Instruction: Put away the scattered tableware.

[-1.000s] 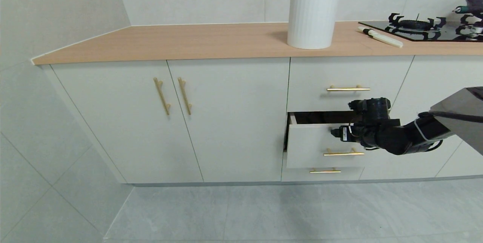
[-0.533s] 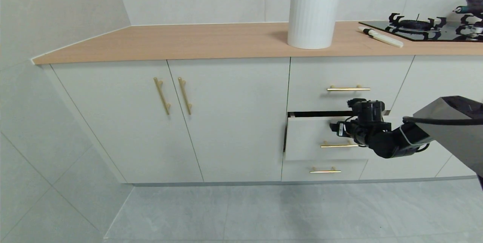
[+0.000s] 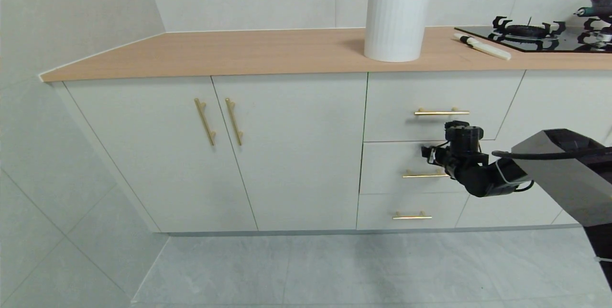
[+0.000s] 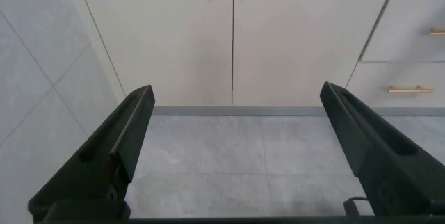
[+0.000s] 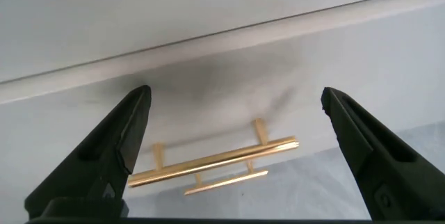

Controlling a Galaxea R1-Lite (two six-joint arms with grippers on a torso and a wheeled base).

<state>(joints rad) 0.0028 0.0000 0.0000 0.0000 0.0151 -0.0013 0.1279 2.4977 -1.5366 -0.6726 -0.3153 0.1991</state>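
The long wooden worktop (image 3: 239, 52) runs across above the middle white drawer (image 3: 392, 159), which still sticks out slightly from the white cupboard fronts (image 3: 287, 155) around it, so it looks nearly shut. The tall white ribbed jar (image 3: 397, 11) stands on the worktop straight above the drawer. The black gas stove (image 3: 526, 35) is up above the drawer and off to its right.

My right gripper (image 5: 233, 102) is close up to the drawer's front, just above its thin gold bar handle (image 3: 425, 174). Its two fingers are spread wide and hold nothing. I cannot tell if they touch the front. I think it sits there because a flat push shuts a drawer.

My left gripper (image 4: 236, 92) hangs low over the grey floor, well to the left of the drawer. It is wide open too, with nothing in it.

The long cream utensil (image 3: 482, 46) lies on the worktop above and right of the drawer, between jar and stove. It is not put away yet, and its near end is close to the worktop's front edge.

There is lots of bare floor in front of the drawer for backing out. The handle sticks out, so I should pull straight back.
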